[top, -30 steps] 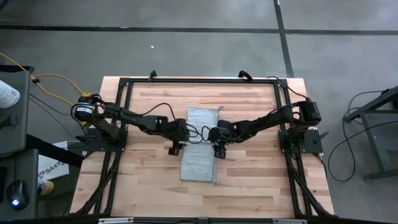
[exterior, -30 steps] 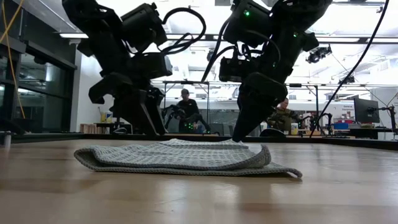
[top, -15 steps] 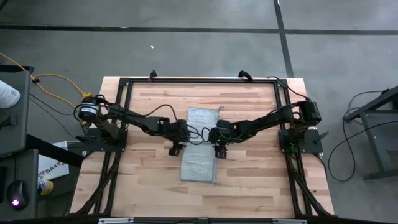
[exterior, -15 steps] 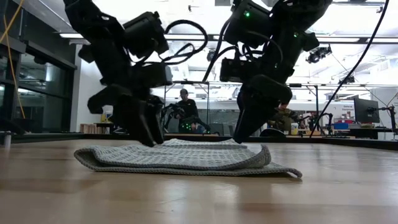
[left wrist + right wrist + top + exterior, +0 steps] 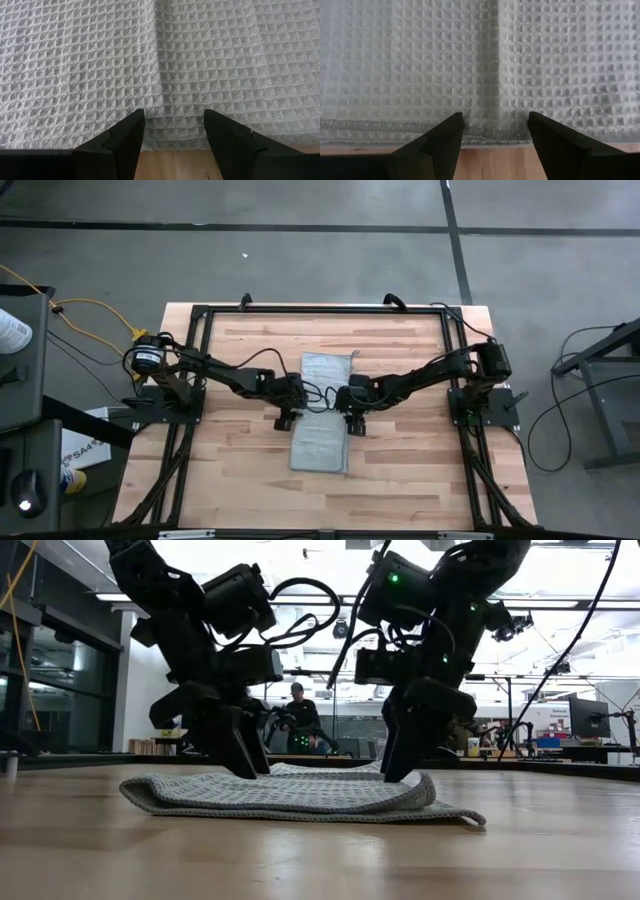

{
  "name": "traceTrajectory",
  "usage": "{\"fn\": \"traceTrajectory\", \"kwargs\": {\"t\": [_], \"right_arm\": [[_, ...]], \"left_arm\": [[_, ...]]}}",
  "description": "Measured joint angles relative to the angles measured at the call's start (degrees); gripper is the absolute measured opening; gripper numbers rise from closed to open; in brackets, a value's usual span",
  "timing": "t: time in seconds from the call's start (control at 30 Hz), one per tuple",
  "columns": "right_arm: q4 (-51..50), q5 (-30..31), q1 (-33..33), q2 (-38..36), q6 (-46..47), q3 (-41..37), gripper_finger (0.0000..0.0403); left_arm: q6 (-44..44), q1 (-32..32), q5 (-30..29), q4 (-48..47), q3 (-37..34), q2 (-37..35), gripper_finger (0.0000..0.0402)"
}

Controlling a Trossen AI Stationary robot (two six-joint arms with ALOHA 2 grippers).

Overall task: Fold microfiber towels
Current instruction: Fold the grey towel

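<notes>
Both grippers stand spread, nothing between their fingers: the left gripper [image 5: 285, 421] at the towel's left edge and the right gripper [image 5: 354, 424] at its right edge, each just below the middle of the high view. The microfiber towel [image 5: 323, 412] lies at mid-frame on the wooden table [image 5: 400, 470] as a long strip with a step across its middle where one layer overlaps another. Each wrist view shows the open fingers [image 5: 127, 137] straddling that step at the hem [image 5: 485, 134], presumably so both sides of the fold line can be pinched together. In the low view both fingertips [image 5: 245, 755] reach down to the cloth. Compared with a second ago, the left gripper has moved straight down, and the right gripper has turned upright over the edge.
</notes>
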Motion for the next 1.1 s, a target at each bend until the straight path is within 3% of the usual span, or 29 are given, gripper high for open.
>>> {"fn": "traceTrajectory", "kwargs": {"t": [0.37,0.77,1.1], "right_arm": [[0.2,-1.7,-1.1,0.7,0.0,0.1,0.0206],[-0.3,-1.2,-1.1,0.8,0.4,0.1,0.0102],[-0.5,-1.3,-1.1,0.9,0.4,0.1,0.0027]], "left_arm": [[0.0,0.0,-0.1,-0.3,0.0,0.0,0.0209],[0.0,0.0,-1.4,-0.4,0.0,0.1,0.0206],[-0.9,-0.1,-1.3,-0.5,-0.1,0.1,0.0107]]}}
